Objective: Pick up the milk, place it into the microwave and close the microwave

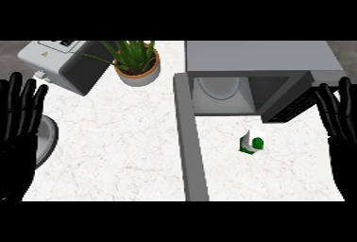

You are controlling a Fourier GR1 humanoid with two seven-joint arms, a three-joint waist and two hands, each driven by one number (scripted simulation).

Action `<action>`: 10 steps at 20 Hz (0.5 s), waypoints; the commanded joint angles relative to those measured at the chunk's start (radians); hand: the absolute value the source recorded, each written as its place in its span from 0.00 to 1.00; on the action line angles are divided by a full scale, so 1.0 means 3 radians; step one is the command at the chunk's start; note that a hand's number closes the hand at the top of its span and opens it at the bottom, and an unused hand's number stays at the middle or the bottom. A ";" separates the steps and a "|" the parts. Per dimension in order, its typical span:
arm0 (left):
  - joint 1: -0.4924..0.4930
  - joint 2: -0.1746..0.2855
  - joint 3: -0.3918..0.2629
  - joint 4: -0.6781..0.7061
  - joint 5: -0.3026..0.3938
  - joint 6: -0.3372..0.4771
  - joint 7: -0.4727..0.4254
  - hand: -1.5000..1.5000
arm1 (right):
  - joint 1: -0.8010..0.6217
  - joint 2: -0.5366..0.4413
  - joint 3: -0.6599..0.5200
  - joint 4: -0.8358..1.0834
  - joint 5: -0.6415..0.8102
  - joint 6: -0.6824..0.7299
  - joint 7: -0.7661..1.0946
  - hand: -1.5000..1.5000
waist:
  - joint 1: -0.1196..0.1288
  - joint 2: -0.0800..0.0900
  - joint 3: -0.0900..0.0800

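Counter of white marble (111, 142) fills the view. At the left edge the left hand (21, 118) rests with its fingers straight, spread and pointing far; it holds nothing. Just right of it, partly under its palm, lies a round grey dish (46, 139), of which only part shows. In the far left corner stands a grey appliance (66, 64) set at an angle, and to its right a potted plant (136, 61) with long green leaves in a tan pot.

Right of centre, the microwave (258, 56) sits at the far side. Its door (191, 151) is swung wide open and reaches toward the near edge as a long grey strip. Inside the open cavity a pale turntable (219, 87) shows.

The milk (253, 142), a small white carton with green markings, stands on the counter outside the microwave, just near of its opening and right of the door. It lies left of the right hand (338, 123), apart from it, with bare counter between them. That hand shows at the right edge, its fingers straight, spread and pointing far, holding nothing.
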 commanded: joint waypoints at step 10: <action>0.0101 -0.0105 0.0192 -0.0285 0.0163 0.0238 0.0642 0.00 | -0.0168 0.0453 0.0975 -0.0014 0.0613 -0.0475 0.0478 0.00 | 0.0054 -0.0028 0.0035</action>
